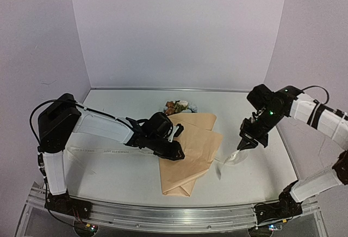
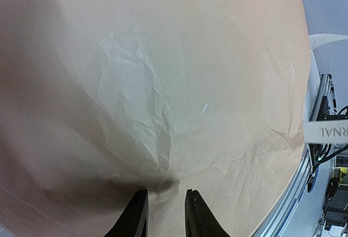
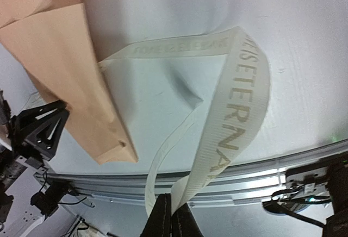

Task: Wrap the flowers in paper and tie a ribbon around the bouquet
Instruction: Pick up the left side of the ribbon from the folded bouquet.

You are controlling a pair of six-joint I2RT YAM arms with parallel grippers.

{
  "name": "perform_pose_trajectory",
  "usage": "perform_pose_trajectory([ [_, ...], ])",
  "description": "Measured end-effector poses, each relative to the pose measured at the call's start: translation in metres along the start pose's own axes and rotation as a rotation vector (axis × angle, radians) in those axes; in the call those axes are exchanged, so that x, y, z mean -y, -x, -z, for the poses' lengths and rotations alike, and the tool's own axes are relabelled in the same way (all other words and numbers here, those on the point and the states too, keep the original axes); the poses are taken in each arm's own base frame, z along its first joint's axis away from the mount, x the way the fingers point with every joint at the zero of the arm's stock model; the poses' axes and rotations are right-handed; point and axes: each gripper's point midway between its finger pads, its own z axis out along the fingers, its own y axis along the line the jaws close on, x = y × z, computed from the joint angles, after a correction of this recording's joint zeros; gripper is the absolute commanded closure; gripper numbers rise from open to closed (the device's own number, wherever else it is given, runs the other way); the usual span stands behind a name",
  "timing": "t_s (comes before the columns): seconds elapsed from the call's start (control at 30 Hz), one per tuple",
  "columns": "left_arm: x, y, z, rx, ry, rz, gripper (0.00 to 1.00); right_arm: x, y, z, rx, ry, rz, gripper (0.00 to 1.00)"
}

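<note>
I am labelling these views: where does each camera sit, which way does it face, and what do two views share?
Top external: above and behind the bases, looking down at the table; both arms show, left gripper and right gripper.
Left wrist: faces the bouquet closely; its fingers pinch it.
Right wrist: looks toward the near rail; its shut fingers hold the ribbon.
Shared: top and right wrist both show ribbon and bouquet.

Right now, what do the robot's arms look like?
Both arms are white tubes joined by chunky black joints. The left arm has a thin black cable looping by its shoulder; the right arm has black bands and a small green light. The left end effector and right end effector each have two slim black fingers.
</note>
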Motion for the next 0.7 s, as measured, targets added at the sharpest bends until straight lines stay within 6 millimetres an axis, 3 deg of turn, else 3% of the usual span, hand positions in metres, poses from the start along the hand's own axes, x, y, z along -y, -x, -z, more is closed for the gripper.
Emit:
perform_pose_trajectory([
  [0.13,0.000,0.003,-0.005,-0.001,-0.001,0.000,0.75,-0.040,0.008,-0.019,-0.038,0.034,-0.016,1.00],
  [0.27,0.000,0.003,-0.005,0.000,-0.001,0.000,0.75,-0.059,0.019,-0.046,-0.065,0.034,-0.065,1.00],
  [0.47,0.001,0.004,-0.005,0.000,-0.001,0.000,0.75,-0.073,0.038,-0.091,-0.098,-0.001,-0.108,1.00],
  [0.7,0.003,0.007,-0.004,0.004,-0.004,-0.005,0.74,-0.066,0.049,-0.131,-0.123,-0.055,-0.125,1.00],
])
